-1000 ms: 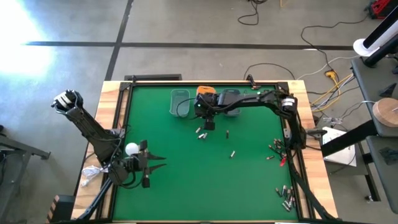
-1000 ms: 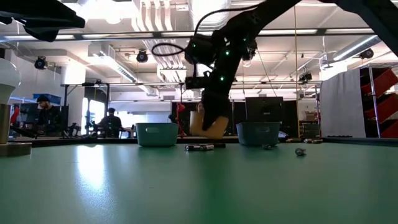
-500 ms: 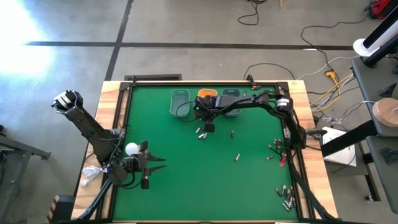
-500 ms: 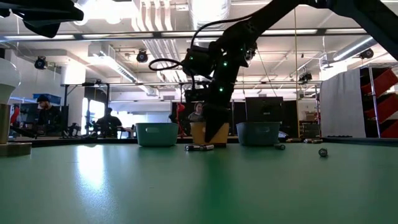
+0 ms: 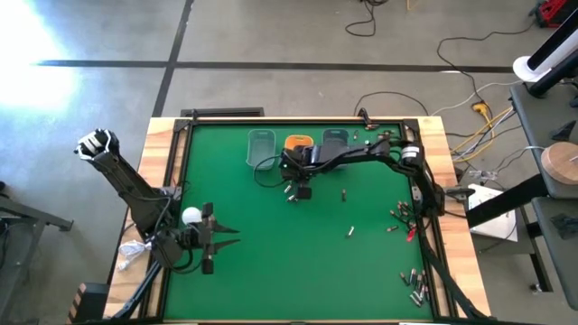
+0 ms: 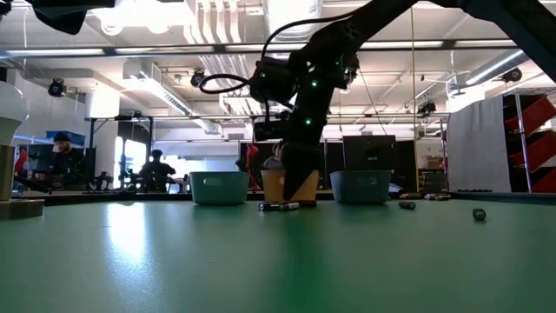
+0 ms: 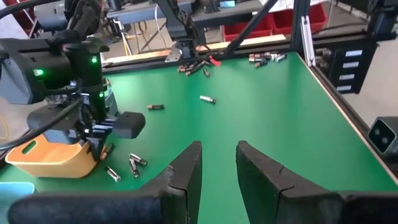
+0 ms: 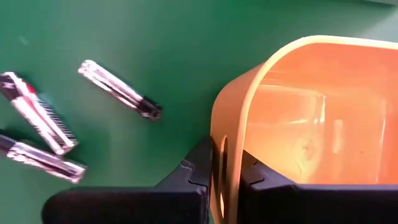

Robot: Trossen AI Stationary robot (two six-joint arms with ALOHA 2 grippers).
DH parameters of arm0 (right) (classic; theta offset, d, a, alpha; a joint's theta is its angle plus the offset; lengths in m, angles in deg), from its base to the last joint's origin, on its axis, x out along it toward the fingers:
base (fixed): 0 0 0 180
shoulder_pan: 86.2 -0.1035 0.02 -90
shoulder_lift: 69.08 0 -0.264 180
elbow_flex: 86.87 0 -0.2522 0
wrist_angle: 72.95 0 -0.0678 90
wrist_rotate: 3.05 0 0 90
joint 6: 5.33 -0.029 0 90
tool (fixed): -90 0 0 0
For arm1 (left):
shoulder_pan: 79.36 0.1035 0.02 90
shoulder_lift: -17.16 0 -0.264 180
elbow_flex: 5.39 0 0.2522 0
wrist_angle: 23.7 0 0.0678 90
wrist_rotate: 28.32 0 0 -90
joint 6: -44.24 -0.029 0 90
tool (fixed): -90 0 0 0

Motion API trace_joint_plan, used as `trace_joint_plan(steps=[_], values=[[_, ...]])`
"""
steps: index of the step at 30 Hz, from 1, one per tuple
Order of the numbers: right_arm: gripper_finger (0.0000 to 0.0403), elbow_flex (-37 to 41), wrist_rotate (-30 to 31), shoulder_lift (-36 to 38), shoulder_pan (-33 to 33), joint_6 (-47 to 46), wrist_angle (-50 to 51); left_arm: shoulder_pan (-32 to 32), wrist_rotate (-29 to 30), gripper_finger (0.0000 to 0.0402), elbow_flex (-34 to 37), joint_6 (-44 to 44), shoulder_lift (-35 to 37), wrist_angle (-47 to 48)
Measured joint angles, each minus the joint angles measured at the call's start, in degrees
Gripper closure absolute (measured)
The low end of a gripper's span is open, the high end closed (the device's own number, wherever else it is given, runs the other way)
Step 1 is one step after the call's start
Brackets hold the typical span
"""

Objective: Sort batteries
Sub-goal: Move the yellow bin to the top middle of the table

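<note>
My right gripper (image 8: 225, 171) is shut on an orange tray (image 5: 297, 143), which stands between a clear tray (image 5: 261, 147) and a grey-blue tray (image 5: 336, 140) at the far side of the green mat. Three batteries (image 8: 43, 127) lie on the mat just beside it. Two single batteries (image 5: 350, 232) lie toward the middle. Heaps of batteries sit along the right edge (image 5: 402, 212) and near the right front corner (image 5: 415, 287). My left gripper (image 7: 217, 165) hangs open and empty above the near left corner. My right gripper pinches the orange tray's side wall at its rim (image 8: 219, 155), one finger inside the tray and one outside. The fingers come slanting down from above. In the low view the tray (image 6: 287, 185) has its bottom down on the mat.
A white ball on a round base (image 5: 191, 216) stands close to my left arm. Red and black clips with wires (image 5: 411, 230) lie among the batteries at the right edge. A raised frame runs around the mat, and the mat's middle and near part are bare.
My right gripper has carried the orange tray a little toward the near edge and down; the tray was lifted and tilted, and now sits on the mat. Two single batteries have rolled toward the table's right edge.
</note>
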State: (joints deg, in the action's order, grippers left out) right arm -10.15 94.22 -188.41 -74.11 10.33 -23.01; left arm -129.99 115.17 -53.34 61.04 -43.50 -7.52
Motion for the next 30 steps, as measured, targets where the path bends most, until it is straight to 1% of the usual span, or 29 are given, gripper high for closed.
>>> trace_joint_plan(steps=[9,11,21,23,26,30], values=[[0.0390,0.00,0.41,2.04,-0.72,2.56,1.83,-0.02,-1.57,0.0322,-0.84,-0.01,0.30,4.39],[0.0390,0.00,1.58,2.99,-0.73,3.40,1.57,-0.02,-1.57,0.0322,-1.05,0.04,0.73,5.85],[0.0390,0.35,1.73,2.87,-0.21,1.37,0.32,-0.04,-1.87,0.0322,-1.80,0.22,3.98,7.46],[0.0390,0.47,1.70,2.59,-0.06,0.85,0.23,-0.04,-2.92,0.0322,-1.80,0.57,4.50,8.06],[0.0390,0.59,1.70,2.56,0.05,0.85,0.15,-0.09,-6.64,0.0322,-1.79,2.88,4.63,9.34],[0.0390,0.59,1.40,2.58,0.63,0.93,0.16,-0.22,-7.37,0.0322,-1.78,3.72,3.03,9.37]])
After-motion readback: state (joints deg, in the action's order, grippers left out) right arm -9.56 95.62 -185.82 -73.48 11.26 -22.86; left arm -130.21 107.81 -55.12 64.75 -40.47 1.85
